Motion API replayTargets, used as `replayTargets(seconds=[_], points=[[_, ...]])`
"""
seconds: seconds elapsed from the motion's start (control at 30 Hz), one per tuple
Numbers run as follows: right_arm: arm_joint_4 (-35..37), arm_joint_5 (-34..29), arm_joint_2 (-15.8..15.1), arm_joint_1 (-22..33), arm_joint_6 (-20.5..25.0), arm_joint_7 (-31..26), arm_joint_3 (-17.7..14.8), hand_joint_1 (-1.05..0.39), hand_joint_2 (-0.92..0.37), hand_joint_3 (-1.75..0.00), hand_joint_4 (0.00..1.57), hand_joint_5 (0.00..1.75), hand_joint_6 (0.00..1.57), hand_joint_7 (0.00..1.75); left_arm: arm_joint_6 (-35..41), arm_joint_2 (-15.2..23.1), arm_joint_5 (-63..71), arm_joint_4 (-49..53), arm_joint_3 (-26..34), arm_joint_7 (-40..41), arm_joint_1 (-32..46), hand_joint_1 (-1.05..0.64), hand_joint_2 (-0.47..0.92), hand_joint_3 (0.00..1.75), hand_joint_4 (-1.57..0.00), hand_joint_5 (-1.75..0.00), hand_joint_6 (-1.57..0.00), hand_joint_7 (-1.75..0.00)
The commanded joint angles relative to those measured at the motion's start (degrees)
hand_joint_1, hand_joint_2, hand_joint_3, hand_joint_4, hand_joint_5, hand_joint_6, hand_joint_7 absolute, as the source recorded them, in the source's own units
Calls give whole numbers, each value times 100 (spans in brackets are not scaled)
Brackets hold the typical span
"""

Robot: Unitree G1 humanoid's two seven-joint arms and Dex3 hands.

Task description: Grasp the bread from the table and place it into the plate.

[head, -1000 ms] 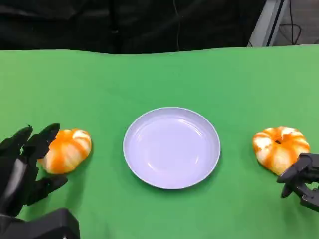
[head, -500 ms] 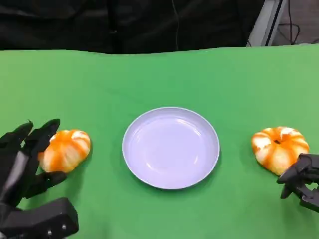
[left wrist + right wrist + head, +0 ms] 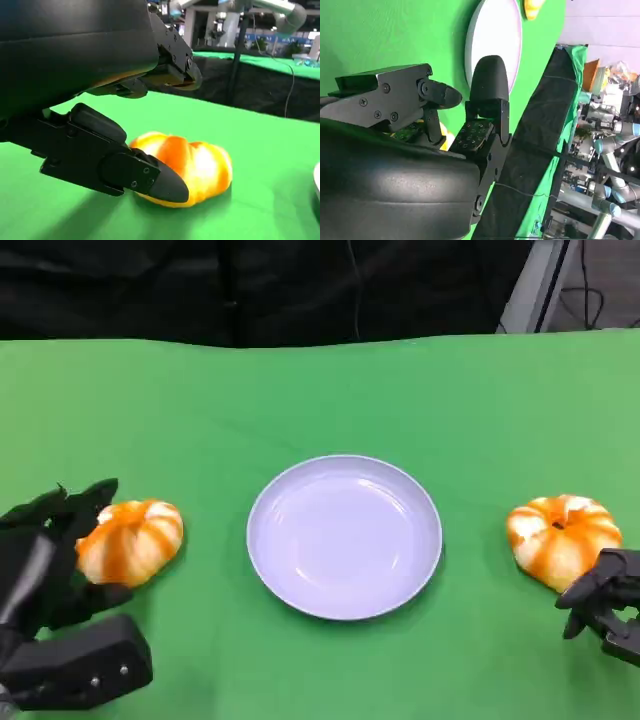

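Two orange-and-white round breads lie on the green table on either side of a white plate (image 3: 345, 540). My left hand (image 3: 45, 560) is at the left bread (image 3: 132, 540), fingers spread around its left side, fingertips against it. In the left wrist view the thumb (image 3: 125, 167) lies low in front of this bread (image 3: 200, 165) and the other fingers arch above it, with no firm grip on it. My right hand (image 3: 605, 605) sits just in front of the right bread (image 3: 562, 538), fingers loosely bent and holding nothing. The right wrist view shows the plate (image 3: 495, 45) beyond that hand (image 3: 420, 150).
The green table (image 3: 330, 390) stretches far back to a dark backdrop. A black drape and other green tables with robot arms stand beyond the table's edge in the wrist views.
My left hand has crept forward and its fingers are still spread beside the left bread. The bread, the plate and my right hand have stayed put.
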Motion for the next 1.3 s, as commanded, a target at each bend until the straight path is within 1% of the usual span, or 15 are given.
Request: replayTargets(seconds=[0.03,0.27,0.4,0.77,1.03,1.3], points=[[-16,61,-70,11,-13,-50,-62,8,-89,-51,87,136,96,90,-69,76,-74,242,-110,-125,-205,-77,83,0,-34,0,-31,0],[0,96,-58,6,-30,-13,-73,8,-89,-51,87,136,96,90,-109,103,-127,359,-226,-324,-360,-69,82,0,-32,0,-29,0],[-4,49,-71,22,-66,-70,-63,8,-90,-50,88,135,96,90,-220,20,-168,589,-328,-504,-551,-68,81,0,-33,0,-30,0],[-18,31,-67,25,-76,-105,-46,8,-90,-50,88,135,96,90,-194,-148,-170,976,-607,-699,-856,-70,80,0,-32,0,-30,0],[-15,42,-60,33,-53,-95,-48,7,-90,-50,88,135,96,90,-177,-228,-263,1248,-676,-816,-1009,-69,81,0,-31,0,-30,0],[-30,31,-69,44,-70,-107,-44,8,-90,-50,88,135,97,89,-100,-218,-216,1697,-833,-854,-1293,-71,83,1,-31,0,-30,0]])
